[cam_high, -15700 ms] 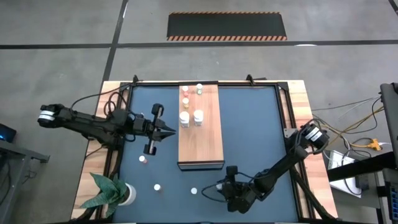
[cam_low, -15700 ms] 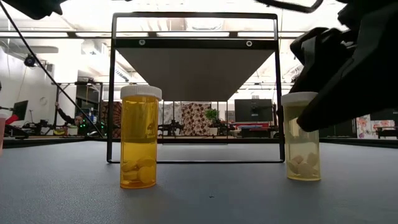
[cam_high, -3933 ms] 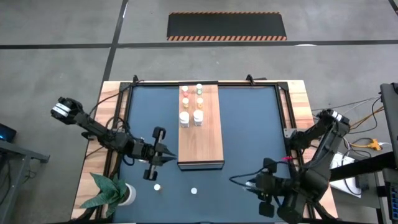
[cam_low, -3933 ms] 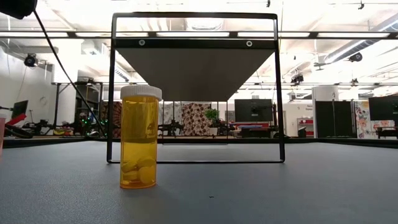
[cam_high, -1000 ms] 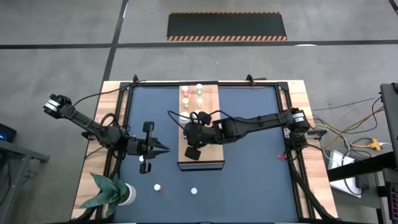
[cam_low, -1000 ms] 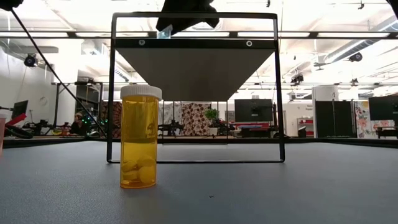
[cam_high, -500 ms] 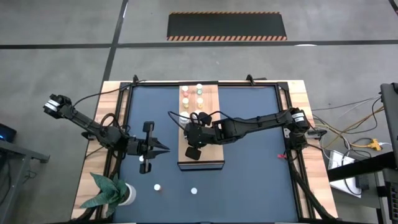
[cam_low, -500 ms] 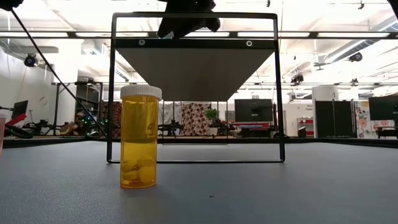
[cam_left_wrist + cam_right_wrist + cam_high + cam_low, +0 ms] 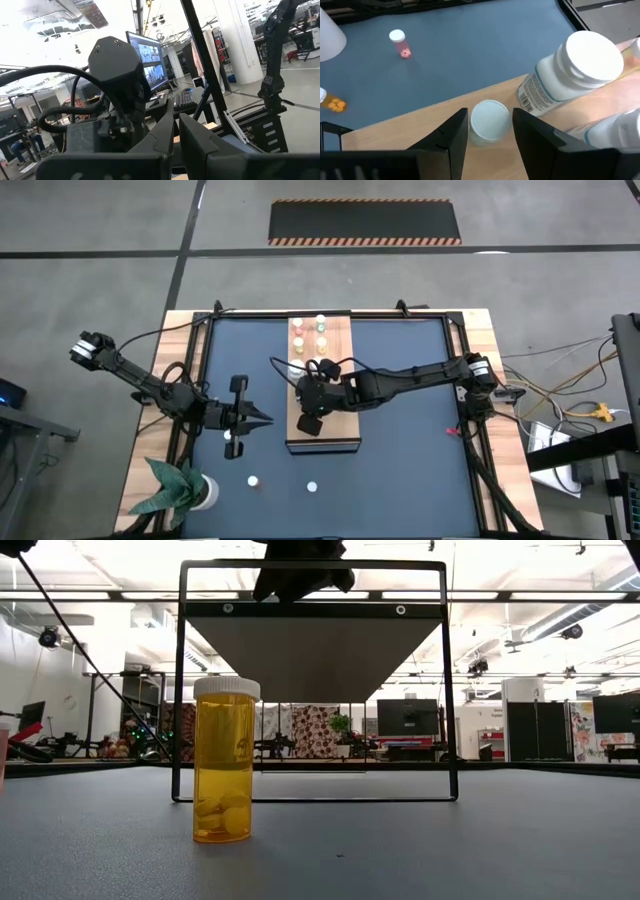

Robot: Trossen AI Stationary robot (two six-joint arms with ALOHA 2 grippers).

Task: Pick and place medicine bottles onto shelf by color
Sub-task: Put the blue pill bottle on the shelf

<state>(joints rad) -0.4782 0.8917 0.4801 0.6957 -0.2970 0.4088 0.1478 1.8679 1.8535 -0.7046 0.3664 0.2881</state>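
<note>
Over the shelf [image 9: 335, 415], right claw [image 9: 489, 131] is closing around bottle [image 9: 490, 121].

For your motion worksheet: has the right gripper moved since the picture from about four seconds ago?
Yes. The right gripper was off the shelf's near right corner; now it is over the shelf.

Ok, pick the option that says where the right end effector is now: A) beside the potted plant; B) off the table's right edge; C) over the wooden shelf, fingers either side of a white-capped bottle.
C: the right end effector is above the shelf, its fingers flanking a white-capped bottle.
</note>
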